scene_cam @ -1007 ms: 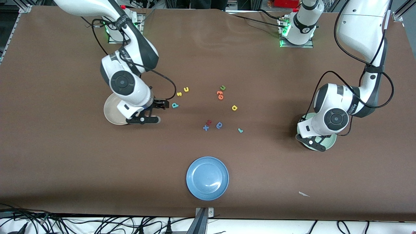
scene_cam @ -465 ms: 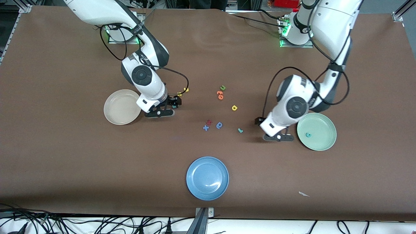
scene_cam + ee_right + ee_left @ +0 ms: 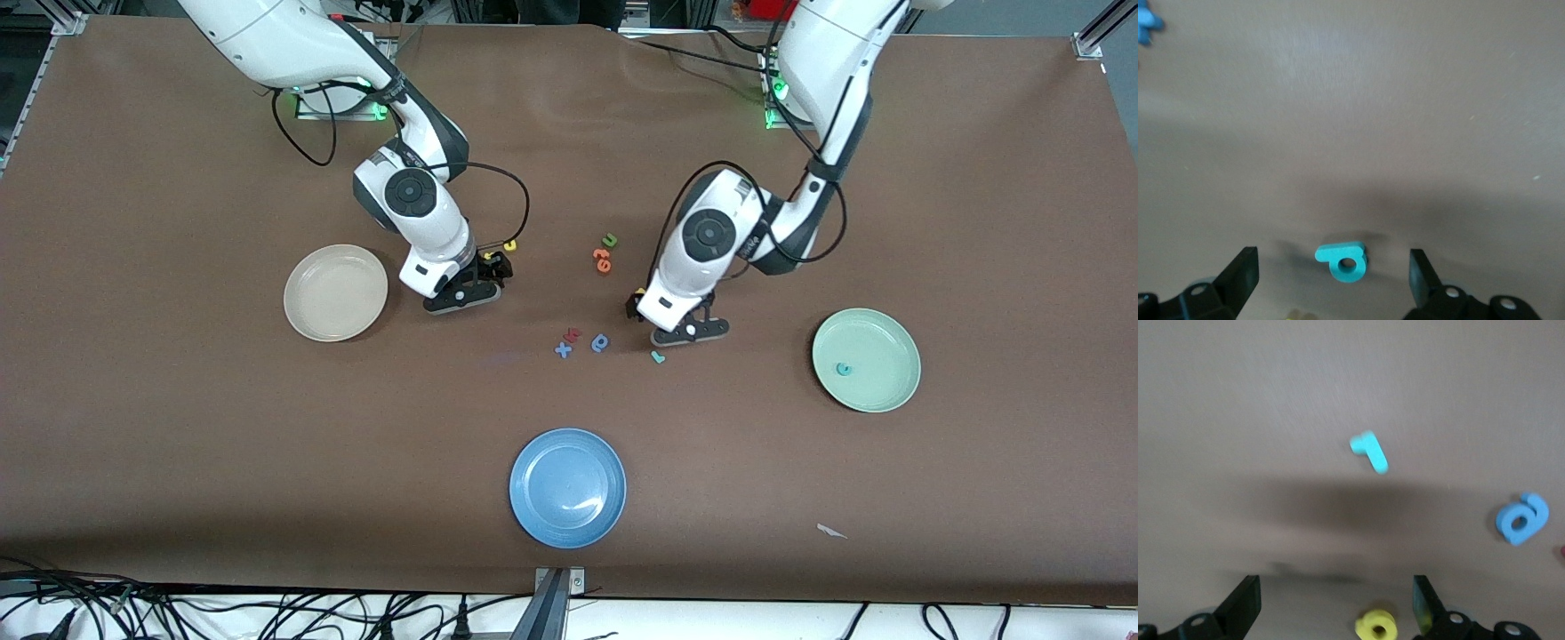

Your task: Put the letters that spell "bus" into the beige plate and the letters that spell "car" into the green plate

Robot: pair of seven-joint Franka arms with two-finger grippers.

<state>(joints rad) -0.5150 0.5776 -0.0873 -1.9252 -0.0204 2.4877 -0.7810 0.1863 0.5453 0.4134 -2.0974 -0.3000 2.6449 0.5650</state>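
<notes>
Beside the empty beige plate (image 3: pixel 335 293) at mid-frame, your right gripper (image 3: pixel 480 280) hung over the b (image 3: pixel 1343 261), fingers spread, so you needed to centre it and drop straight down, clear of the yellow u (image 3: pixel 510 245). Further along, your left gripper (image 3: pixel 662 311) was just as wide near the small cyan letter, with a yellow one lower in frame. The front view hid the b under the right hand, the wrist views showed both letters framed, and only the front view showed the c (image 3: pixel 842 369) in the green plate (image 3: pixel 880 338).
</notes>
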